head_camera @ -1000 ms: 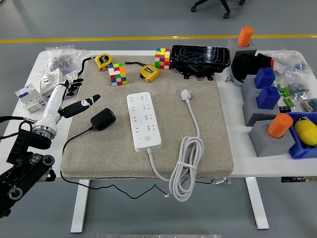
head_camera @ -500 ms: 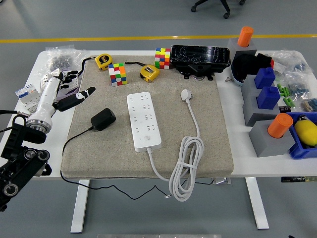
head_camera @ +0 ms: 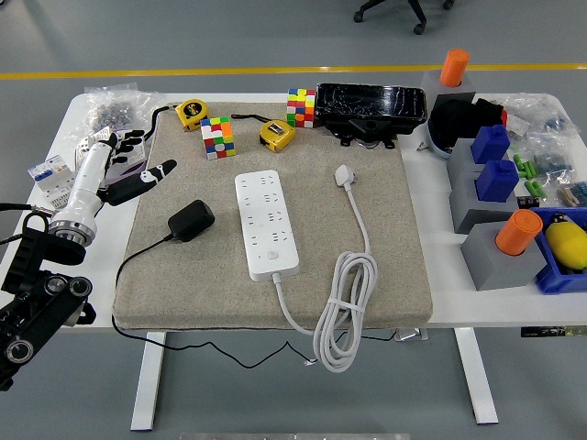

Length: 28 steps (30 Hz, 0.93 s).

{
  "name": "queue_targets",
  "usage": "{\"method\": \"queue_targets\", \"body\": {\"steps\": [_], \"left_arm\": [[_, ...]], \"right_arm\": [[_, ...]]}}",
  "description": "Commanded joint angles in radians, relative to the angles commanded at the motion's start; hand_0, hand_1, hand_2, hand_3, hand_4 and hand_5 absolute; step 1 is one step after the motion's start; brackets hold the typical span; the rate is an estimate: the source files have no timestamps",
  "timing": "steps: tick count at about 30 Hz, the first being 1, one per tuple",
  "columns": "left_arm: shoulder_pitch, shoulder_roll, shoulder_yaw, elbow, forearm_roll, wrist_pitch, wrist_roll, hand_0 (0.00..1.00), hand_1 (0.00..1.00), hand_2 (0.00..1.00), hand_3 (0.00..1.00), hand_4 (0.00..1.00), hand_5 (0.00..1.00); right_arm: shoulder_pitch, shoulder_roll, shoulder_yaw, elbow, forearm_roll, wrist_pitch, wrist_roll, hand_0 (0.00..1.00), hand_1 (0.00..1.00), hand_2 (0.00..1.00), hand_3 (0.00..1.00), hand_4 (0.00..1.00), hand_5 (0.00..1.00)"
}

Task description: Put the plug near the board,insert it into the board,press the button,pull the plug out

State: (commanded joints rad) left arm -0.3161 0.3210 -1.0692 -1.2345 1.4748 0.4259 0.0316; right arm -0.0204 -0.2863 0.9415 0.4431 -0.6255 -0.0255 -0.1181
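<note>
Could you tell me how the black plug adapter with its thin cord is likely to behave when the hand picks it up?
The black plug adapter looks like a compact, rigid block, so it should probably keep its shape in a grasp. Its thin black cord trails off the mat's edge, so it will likely drag and tug floppily. Lying flat, it seems unlikely to roll.

Room: grey floor (head_camera: 229, 37), yellow line (head_camera: 183, 72).
White tabletop (head_camera: 440, 302) on white legs; black chair base (head_camera: 390, 11) at the far edge.
</note>
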Motion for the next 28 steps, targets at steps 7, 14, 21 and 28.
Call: {"method": "queue_targets", "body": {"steps": [7,14,21,28], "left_arm": [[-0.003,0.000,-0.001,-0.002,0.001,0.000,0.001,0.753,0.816,0.818,0.798,0.972,0.524],[-0.003,0.001,-0.001,-0.004,0.002,-0.001,0.002,0.754,0.816,0.818,0.798,0.969,0.524],[-0.002,0.001,-0.002,-0.006,0.005,-0.001,0.002,0.754,0.816,0.818,0.797,0.968,0.524],[-0.004,0.001,-0.003,-0.006,0.005,-0.001,0.002,0.754,0.816,0.818,0.798,0.968,0.527]], "right_arm": [[0.002,-0.001,0.001,-0.001,0.000,0.000,-0.001,0.680,0.688,0.696,0.598,0.936,0.532],[0.001,-0.001,0.000,0.000,0.000,0.001,-0.001,0.680,0.687,0.696,0.598,0.936,0.532],[0.000,-0.002,-0.001,0.000,0.000,0.001,-0.001,0.681,0.688,0.696,0.598,0.936,0.532],[0.001,-0.002,0.000,0.000,0.000,0.002,-0.001,0.681,0.688,0.696,0.598,0.936,0.532]]}}
